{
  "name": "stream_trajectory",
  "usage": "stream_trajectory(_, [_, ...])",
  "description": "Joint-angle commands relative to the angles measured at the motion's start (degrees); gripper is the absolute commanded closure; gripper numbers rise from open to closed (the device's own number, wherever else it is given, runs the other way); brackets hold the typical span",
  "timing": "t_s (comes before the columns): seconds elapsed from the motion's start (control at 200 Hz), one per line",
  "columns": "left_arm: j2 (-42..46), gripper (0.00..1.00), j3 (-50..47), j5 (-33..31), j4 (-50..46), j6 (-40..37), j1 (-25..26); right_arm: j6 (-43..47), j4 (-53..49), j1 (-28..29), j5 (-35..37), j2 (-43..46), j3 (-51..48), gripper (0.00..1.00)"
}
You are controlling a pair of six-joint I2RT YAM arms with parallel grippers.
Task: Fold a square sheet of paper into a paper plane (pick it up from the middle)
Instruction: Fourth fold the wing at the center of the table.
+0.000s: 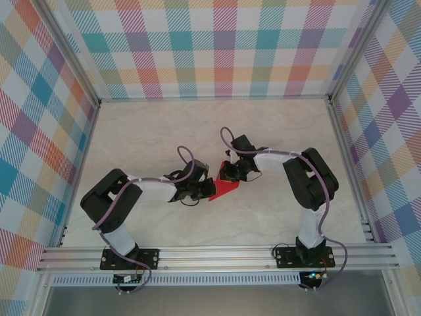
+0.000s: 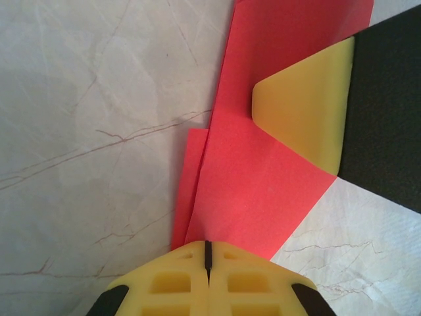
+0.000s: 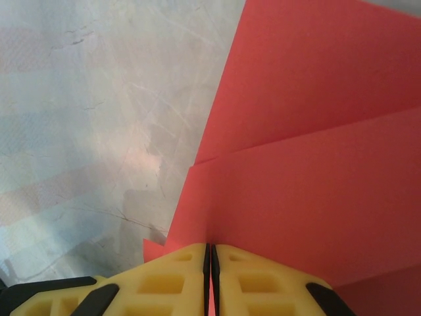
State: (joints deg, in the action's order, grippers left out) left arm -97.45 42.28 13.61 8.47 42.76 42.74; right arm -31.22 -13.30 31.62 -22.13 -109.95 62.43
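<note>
The square sheet of paper [image 1: 225, 189] is bright red and folded into overlapping layers. It lies mid-table between my two grippers. My left gripper [image 1: 201, 189] meets its left end. In the left wrist view the left gripper [image 2: 207, 253] is shut, its tips over the near end of the paper [image 2: 256, 171], and the slit between them is dark. One yellow finger of my right gripper [image 2: 302, 112] lies over the paper's far part. My right gripper [image 1: 230, 176] is at the paper's upper edge. In the right wrist view the right gripper [image 3: 210, 253] is slightly open over the paper [image 3: 316, 171], with red in the slit.
The marble tabletop [image 1: 158, 131] spreads around the arms. Plaid walls [image 1: 217, 46] close the back and both sides. An aluminium rail [image 1: 217, 253] runs along the near edge, where the arm bases are bolted.
</note>
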Motion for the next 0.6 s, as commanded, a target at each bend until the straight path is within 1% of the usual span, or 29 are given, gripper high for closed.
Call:
stream_trajectory(0.0, [-2.9, 1.00, -0.9, 0.3, -8.6, -1.9, 0.5, 4.2, 1.9, -2.0, -0.5, -2.4, 0.9, 0.88])
stream_trajectory(0.275, [-3.0, 1.00, -1.7, 0.8, -9.2, -2.4, 0.5, 8.0, 1.9, -5.9, -0.5, -2.8, 2.9, 0.88])
stream_trajectory(0.595, [-2.9, 1.00, -1.8, 1.0, -9.3, -2.3, 0.5, 9.2, 1.1, -12.1, -0.1, -4.5, 5.3, 0.88])
